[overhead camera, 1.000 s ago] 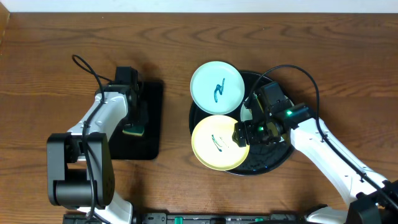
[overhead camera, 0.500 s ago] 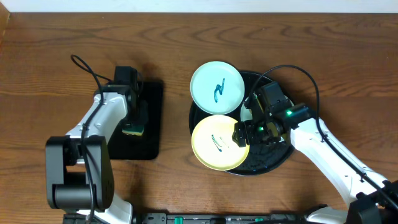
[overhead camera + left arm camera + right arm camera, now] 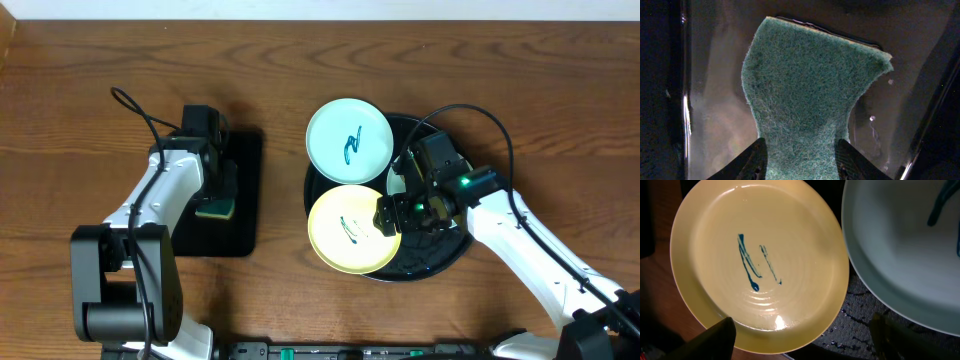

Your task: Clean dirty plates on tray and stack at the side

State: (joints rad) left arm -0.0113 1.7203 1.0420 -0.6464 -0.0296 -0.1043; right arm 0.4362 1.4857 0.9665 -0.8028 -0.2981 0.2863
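On the round black tray (image 3: 440, 250) a pale mint plate (image 3: 348, 140) with a teal scribble overhangs the far left rim. A pale yellow plate (image 3: 350, 235), also scribbled, overhangs the near left. A sliver of a third plate (image 3: 397, 183) shows beside my right arm. My right gripper (image 3: 388, 215) hangs open over the yellow plate's (image 3: 790, 245) right rim, its fingers wide apart (image 3: 802, 340), with the mint plate (image 3: 900, 255) at the view's right. My left gripper (image 3: 802, 162) is part open over the waist of a green sponge (image 3: 810, 90) lying on the rectangular tray.
The smaller rectangular black tray (image 3: 240, 225) lies left of the round one, with the left arm and the sponge (image 3: 215, 208) over it. Its glossy floor (image 3: 715, 100) looks wet. Water droplets speckle the round tray's surface (image 3: 855, 325). Bare wooden table (image 3: 560, 110) surrounds both trays.
The left arm's elbow has drifted slightly to the left. The plates and the right arm have not moved.
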